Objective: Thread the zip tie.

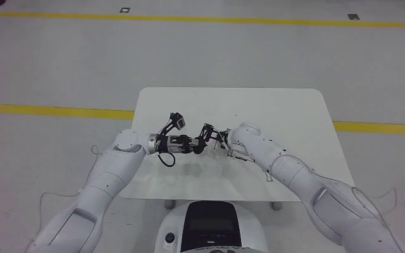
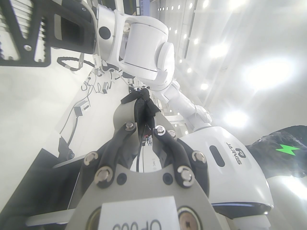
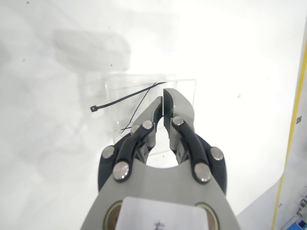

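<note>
Hovering above the counter (image 1: 285, 114), the left pincer (image 2: 143, 101) is clamped on a black zip tie (image 2: 140, 149); the right pincer (image 3: 163, 96) is pressed together.

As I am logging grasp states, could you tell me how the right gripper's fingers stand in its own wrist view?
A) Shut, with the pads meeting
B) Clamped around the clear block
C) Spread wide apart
A: the right gripper has its ribbed pads pressed together, and the black zip tie runs beyond the fingertips by the clear block.
</note>
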{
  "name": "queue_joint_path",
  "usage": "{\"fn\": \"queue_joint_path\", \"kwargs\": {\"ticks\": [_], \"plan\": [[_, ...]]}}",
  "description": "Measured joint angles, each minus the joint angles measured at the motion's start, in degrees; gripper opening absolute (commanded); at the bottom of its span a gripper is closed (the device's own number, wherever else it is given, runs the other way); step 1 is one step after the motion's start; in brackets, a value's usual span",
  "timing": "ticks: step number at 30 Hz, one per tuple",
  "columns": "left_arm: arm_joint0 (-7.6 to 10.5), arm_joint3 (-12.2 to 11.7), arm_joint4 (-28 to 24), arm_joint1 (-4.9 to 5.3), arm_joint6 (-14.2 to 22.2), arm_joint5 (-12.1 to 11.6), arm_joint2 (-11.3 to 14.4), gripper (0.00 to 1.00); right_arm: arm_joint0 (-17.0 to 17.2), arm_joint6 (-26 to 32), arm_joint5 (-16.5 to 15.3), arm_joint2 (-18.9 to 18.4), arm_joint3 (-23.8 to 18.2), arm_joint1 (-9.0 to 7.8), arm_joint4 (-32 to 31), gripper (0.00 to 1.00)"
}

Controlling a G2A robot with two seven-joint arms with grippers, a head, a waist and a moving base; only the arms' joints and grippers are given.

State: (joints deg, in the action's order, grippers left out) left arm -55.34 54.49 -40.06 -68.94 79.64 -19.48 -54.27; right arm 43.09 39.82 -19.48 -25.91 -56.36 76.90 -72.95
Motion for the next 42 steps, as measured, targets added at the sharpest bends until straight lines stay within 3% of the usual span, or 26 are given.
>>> {"fn": "queue_joint_path", "kwargs": {"ticks": [10,18,23,29,42], "plan": [[0.0,0.0,0.0,0.0,0.0,0.0,0.0,0.0,1.92,5.39,0.05,-1.99,-4.8,-1.25,-2.17,0.25],[0.0,0.0,0.0,0.0,0.0,0.0,0.0,0.0,3.15,10.78,2.82,-2.12,-6.61,-0.35,-3.43,0.22],[0.0,0.0,0.0,0.0,0.0,0.0,0.0,0.0,3.43,14.02,5.8,-2.23,-6.36,0.63,-3.85,0.16],[0.0,0.0,0.0,0.0,0.0,0.0,0.0,0.0,3.51,15.77,7.06,-2.5,-5.48,1.61,-4.13,0.12],[0.0,0.0,0.0,0.0,0.0,0.0,0.0,0.0,2.36,16.11,8.52,-2.72,-0.6,4.32,-3.95,0.15]]}}
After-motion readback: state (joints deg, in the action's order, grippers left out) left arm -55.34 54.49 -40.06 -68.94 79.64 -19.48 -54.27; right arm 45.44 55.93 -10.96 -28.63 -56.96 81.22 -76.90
